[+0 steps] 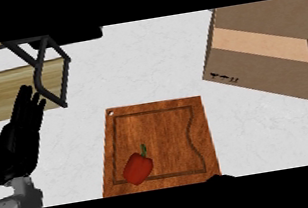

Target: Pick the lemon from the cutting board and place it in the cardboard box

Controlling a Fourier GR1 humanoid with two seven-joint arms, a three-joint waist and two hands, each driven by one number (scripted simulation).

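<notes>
Lying on the cutting board point(157, 126), a green-stemmed red pepper point(138, 167); left hand point(21, 134) open, fingers straight.

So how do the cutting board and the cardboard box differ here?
The cutting board is flat, dark reddish wood with a groove; the cardboard box is a tall, pale brown, open container. The board lies nearly square to the view, the box sits at an angle. The board carries a red pepper, not a lemon. Both rest on the white counter.
</notes>
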